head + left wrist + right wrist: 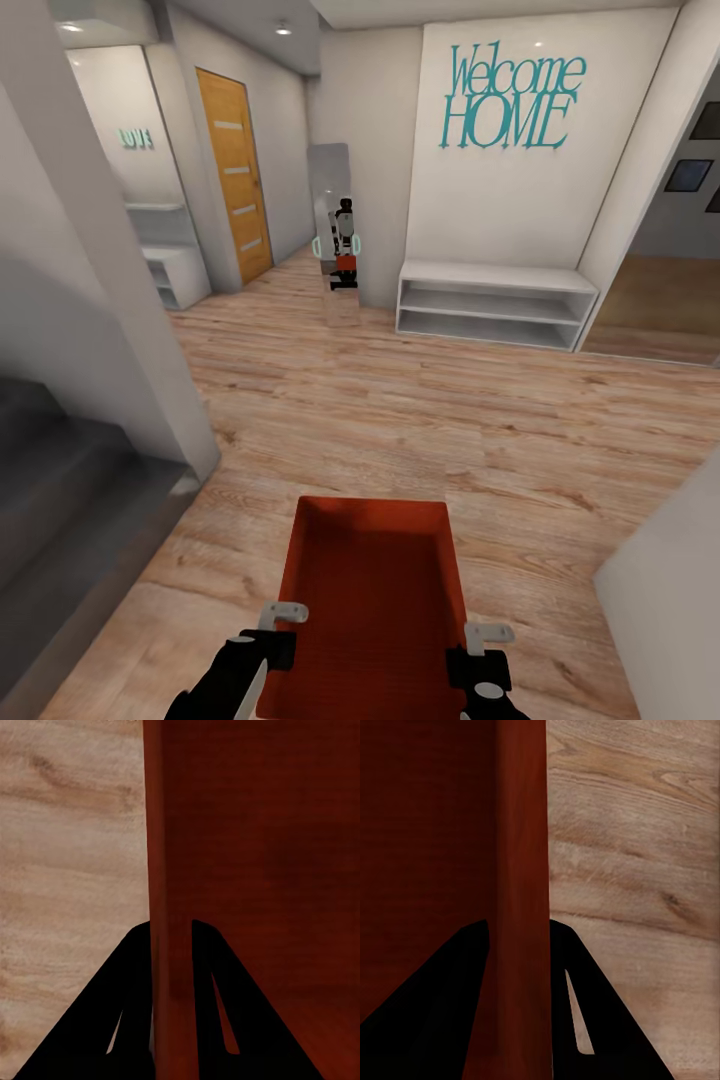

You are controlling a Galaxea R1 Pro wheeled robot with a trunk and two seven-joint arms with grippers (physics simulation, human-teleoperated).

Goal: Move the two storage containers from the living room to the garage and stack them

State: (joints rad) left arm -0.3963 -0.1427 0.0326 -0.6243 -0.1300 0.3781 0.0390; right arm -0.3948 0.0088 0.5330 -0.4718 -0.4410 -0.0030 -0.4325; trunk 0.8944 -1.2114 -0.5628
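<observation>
One orange-red storage container (375,590) hangs low in front of me over a light wood-plank floor, its open top up and nothing inside. My left gripper (262,652) is shut on its left wall, and the left wrist view shows the black fingers (127,1012) straddling that wall (255,855). My right gripper (480,665) is shut on the right wall, the same clamp seen in the right wrist view (517,934) around the red rim (427,832). The garage is out of view.
This is a hallway. A pale wall corner (130,340) and dark steps (60,480) lie close on the left, another wall (670,600) close on the right. Ahead stand a white low shelf (495,300), a mirror (332,190), a wooden door (235,170) and an opening (660,310).
</observation>
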